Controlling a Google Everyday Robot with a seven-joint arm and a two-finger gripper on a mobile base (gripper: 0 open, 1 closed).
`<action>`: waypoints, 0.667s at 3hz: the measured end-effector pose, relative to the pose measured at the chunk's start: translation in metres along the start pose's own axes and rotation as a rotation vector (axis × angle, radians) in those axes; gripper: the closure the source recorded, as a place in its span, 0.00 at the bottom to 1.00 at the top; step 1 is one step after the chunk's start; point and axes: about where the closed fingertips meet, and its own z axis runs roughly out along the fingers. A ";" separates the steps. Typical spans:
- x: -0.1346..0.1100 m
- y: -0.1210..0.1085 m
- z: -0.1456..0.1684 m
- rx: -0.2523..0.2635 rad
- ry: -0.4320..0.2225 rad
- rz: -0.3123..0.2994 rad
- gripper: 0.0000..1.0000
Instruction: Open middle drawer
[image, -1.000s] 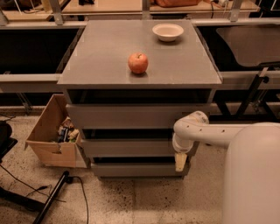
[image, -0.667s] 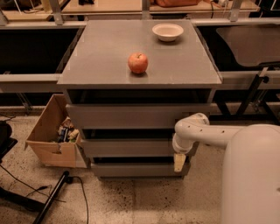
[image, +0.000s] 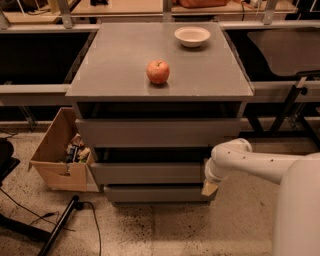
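Jaws cannot be read from this angle: the gripper shows only a tan tip, so whether it is spread or closed, or has hold of anything, I cannot tell. It sits low at the right front corner of the bench, against the right end of the middle drawer, at the end of the white arm that comes in from the right. That drawer, between the top drawer and the bottom drawer, shows none of its inside, so it looks shut or barely started. As I judge it, the approach is done and nearly all of the pull is left. An apple rests mid-top and a bowl sits near the back right corner.
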 end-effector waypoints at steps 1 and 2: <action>0.011 0.007 -0.011 0.001 0.010 0.022 0.72; 0.010 0.006 -0.017 0.001 0.010 0.022 0.96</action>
